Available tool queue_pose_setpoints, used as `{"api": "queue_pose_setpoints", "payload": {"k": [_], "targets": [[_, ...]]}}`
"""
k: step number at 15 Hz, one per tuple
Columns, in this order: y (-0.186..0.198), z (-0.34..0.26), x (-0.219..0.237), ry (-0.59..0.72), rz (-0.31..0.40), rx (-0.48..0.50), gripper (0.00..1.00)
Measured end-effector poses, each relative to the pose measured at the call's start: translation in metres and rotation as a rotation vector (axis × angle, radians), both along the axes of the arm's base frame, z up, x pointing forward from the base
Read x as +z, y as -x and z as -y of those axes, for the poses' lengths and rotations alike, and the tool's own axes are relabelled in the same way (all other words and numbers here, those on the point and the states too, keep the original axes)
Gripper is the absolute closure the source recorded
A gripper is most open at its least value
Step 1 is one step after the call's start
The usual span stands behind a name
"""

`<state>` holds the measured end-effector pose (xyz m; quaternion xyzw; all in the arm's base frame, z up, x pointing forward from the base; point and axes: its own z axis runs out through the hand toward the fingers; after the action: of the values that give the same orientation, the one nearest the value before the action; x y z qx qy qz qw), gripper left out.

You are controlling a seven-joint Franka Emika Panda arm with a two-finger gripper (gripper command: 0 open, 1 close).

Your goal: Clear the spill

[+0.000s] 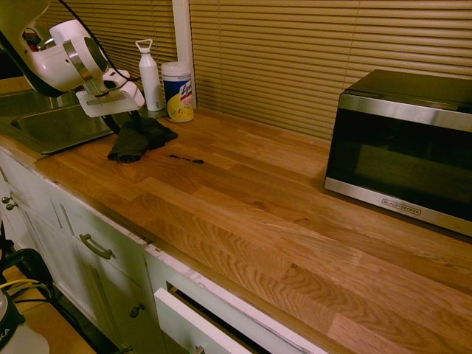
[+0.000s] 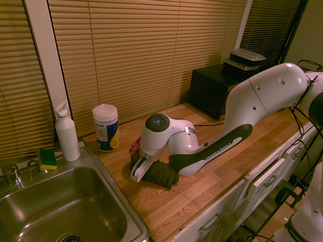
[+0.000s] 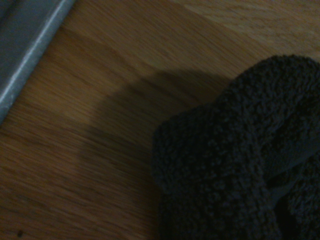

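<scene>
Dark brown liquid, the spill (image 1: 186, 158), lay as a thin streak on the wooden tabletop (image 1: 280, 221), untouched and just beside the crumpled dark cloth (image 1: 139, 138), on its microwave (image 1: 402, 147) side. My gripper (image 2: 141, 170) was down at the cloth near the sink (image 2: 70, 212), its white finger (image 2: 138, 170) against the fabric, but I could not tell whether the fingers were apart or already pinching it. By my reckoning nothing was cleaned yet: the cloth was not lifted, and gripping it, carrying it over and wiping the streak were all left.
</scene>
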<state>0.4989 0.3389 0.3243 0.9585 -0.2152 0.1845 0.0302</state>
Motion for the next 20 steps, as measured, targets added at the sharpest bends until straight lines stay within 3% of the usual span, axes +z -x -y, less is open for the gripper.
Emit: {"api": "queue_pose_setpoints", "payload": {"k": [11,20], "targets": [[-0.015,0.019,0.002,-0.03,-0.011,-0.069,1.0],[-0.04,0.067,0.005,-0.064,-0.005,-0.131,1.0]]}}
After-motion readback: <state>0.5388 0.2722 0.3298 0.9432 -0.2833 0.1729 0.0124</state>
